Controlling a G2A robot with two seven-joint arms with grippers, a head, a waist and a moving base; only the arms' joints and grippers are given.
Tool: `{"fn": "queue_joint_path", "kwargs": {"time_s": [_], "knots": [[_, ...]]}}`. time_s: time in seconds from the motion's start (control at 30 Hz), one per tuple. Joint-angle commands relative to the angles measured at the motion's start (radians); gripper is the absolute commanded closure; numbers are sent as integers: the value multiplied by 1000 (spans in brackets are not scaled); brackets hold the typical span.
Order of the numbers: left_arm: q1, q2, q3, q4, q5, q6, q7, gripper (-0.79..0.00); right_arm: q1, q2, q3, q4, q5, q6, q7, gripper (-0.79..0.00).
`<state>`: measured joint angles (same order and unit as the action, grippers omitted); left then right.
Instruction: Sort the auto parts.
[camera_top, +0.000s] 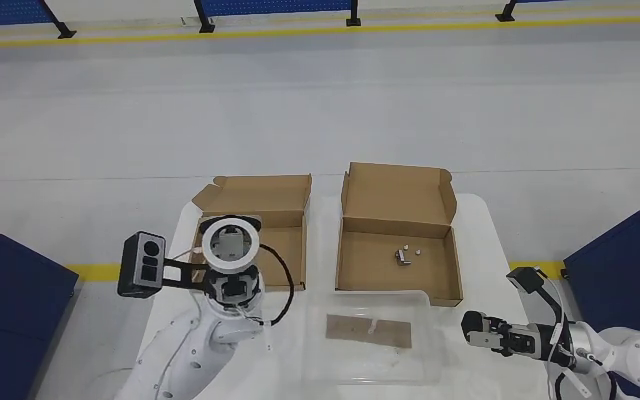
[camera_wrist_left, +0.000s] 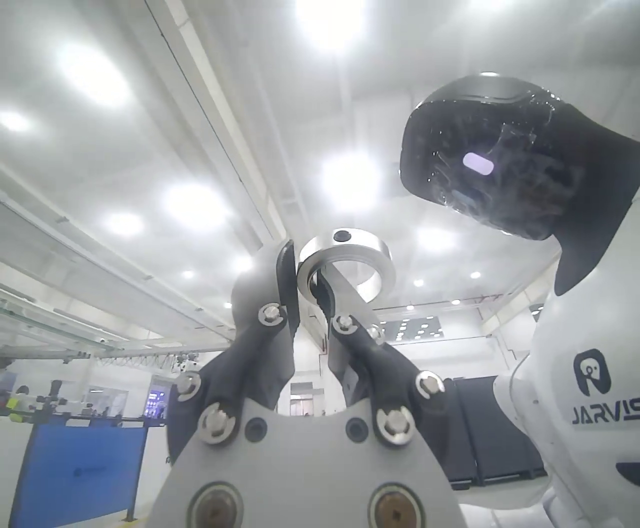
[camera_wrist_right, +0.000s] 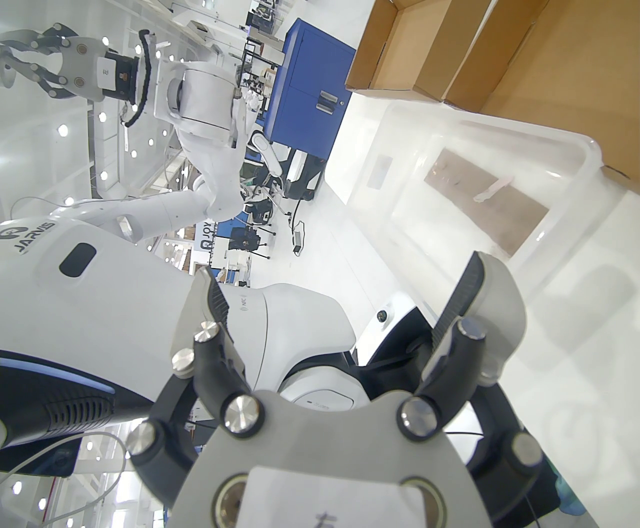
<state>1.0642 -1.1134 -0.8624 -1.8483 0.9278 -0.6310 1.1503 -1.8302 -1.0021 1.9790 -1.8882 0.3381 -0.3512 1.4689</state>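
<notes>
My left gripper (camera_wrist_left: 306, 285) is raised high and points up toward the head. It is shut on the wall of a silver metal ring (camera_wrist_left: 350, 250) with a small dark hole in its side. From the top view the ring (camera_top: 232, 221) hangs over the left cardboard box (camera_top: 285, 205), with the left gripper (camera_top: 232, 264) under it. My right gripper (camera_wrist_right: 345, 280) stands open and holds nothing. It hovers well above the table top at the table's right front corner (camera_top: 470, 328), beside the clear plastic bin (camera_wrist_right: 590, 150). A few small metal parts (camera_top: 403, 255) lie in the right cardboard box (camera_top: 440, 275).
The clear bin (camera_top: 425, 300) stands at the table's front, holding a brown card (camera_top: 368, 330). Both cardboard boxes have their lids folded back. Blue cabinets (camera_top: 615, 255) flank the table on both sides.
</notes>
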Motion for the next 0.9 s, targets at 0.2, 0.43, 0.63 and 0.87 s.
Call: {"fn": "queue_joint_path", "kwargs": {"time_s": [0.2,0.43,0.63,0.87], "knots": [[13,-9,-30,28,143,13,-61,0,0,0,0,0,0,0,0,-785],[26,-19,-46,28,182,16,-94,0,0,0,0,0,0,0,0,-785],[38,-31,-51,20,147,0,-71,0,0,0,0,0,0,0,0,-785],[46,-45,-61,16,113,-4,-73,0,0,0,0,0,0,0,0,-785]]}}
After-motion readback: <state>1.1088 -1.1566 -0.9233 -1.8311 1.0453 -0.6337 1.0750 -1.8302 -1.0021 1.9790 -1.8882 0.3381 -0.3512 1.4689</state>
